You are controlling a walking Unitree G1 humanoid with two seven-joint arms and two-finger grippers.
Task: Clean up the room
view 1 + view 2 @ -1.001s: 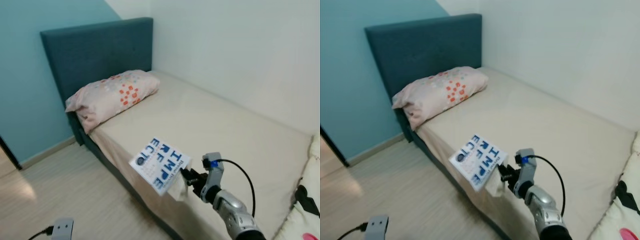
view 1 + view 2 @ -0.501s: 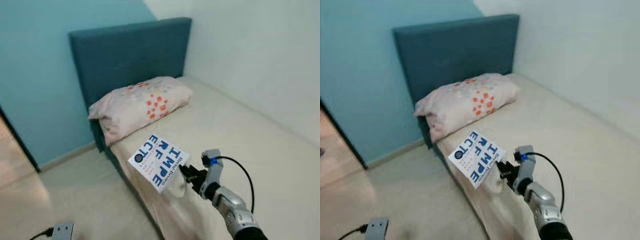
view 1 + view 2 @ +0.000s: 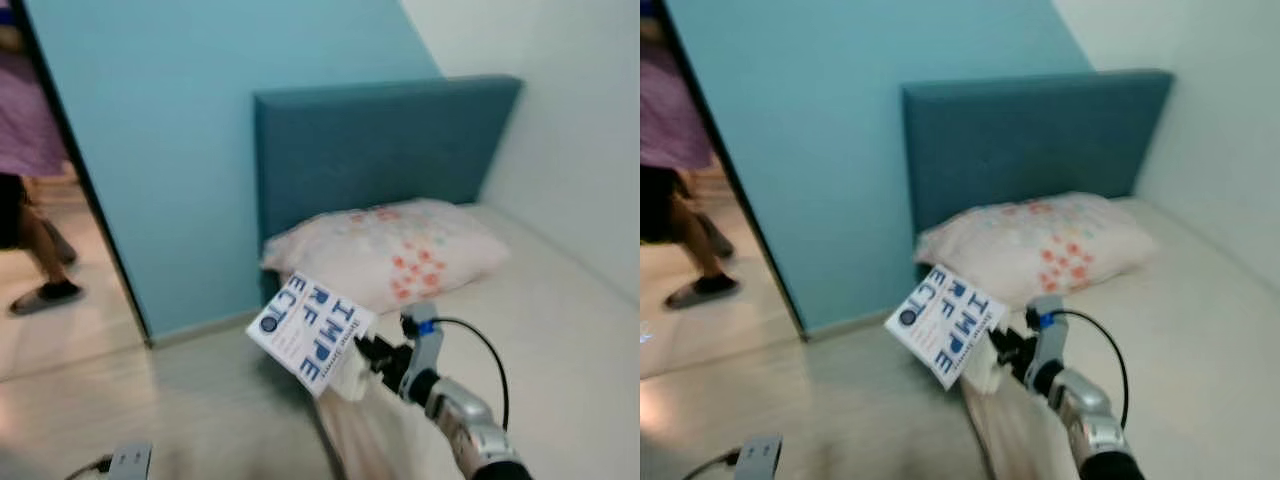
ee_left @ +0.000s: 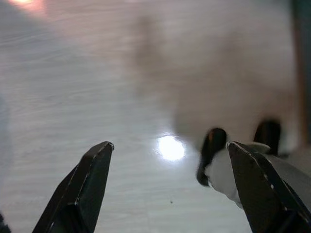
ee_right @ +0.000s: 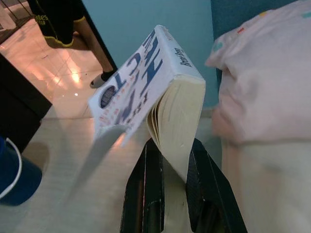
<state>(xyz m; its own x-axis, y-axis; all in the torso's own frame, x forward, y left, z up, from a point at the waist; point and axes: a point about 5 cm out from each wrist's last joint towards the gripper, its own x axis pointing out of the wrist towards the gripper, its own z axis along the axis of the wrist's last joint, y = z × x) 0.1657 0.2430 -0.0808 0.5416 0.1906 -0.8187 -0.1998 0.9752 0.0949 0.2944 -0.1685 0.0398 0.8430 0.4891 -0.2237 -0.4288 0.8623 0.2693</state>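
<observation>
Blurred views, cropped figures, small print

A person [image 3: 25,200] in the doorway is cut off by the frame's left edge, legs and a purple garment showing, all smeared; the book [image 3: 310,332] cover's small print below its large blue letters cannot be read; the bed [image 3: 1200,350] runs out of the right edge; the left claw [image 4: 170,194] hangs over a hazy floor [image 4: 97,73].

The bed [image 3: 560,330] and book [image 3: 312,331] are viewed downward from the head, the book [image 5: 146,82] closely from the right wrist, the floor [image 4: 97,87] from the left.
</observation>
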